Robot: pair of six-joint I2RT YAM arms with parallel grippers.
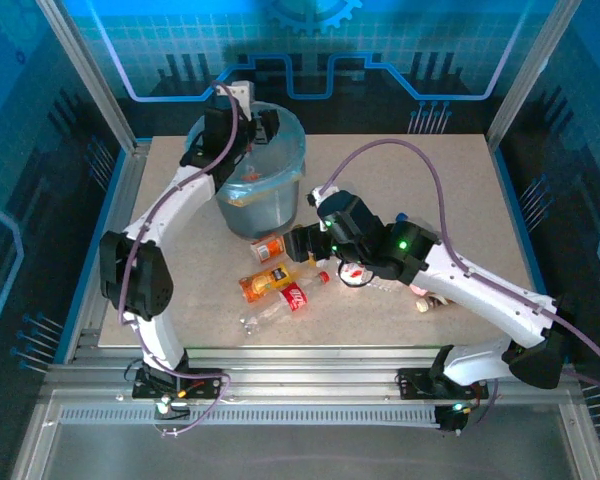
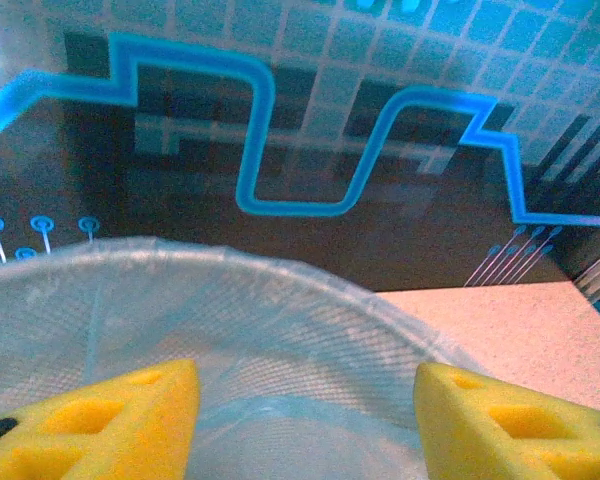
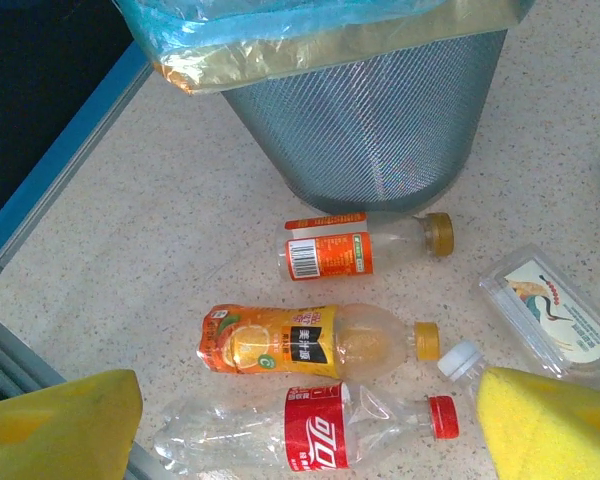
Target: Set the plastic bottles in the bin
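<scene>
Picking stage: right gripper lined up over the plastic bottles

Bench carries the bin at far left-centre. The bottles lie in a cluster just in front of it, with more near the right forearm. We judge the task partway: something orange shows inside the bin.

Left gripper hangs over the bin rim, fingers spread, nothing between them. Right gripper hovers above the cluster, fingers spread, empty.

Next move, we think: drop onto the orange-label bottle or the red-label bottle, then close across the body, not the cap.
</scene>
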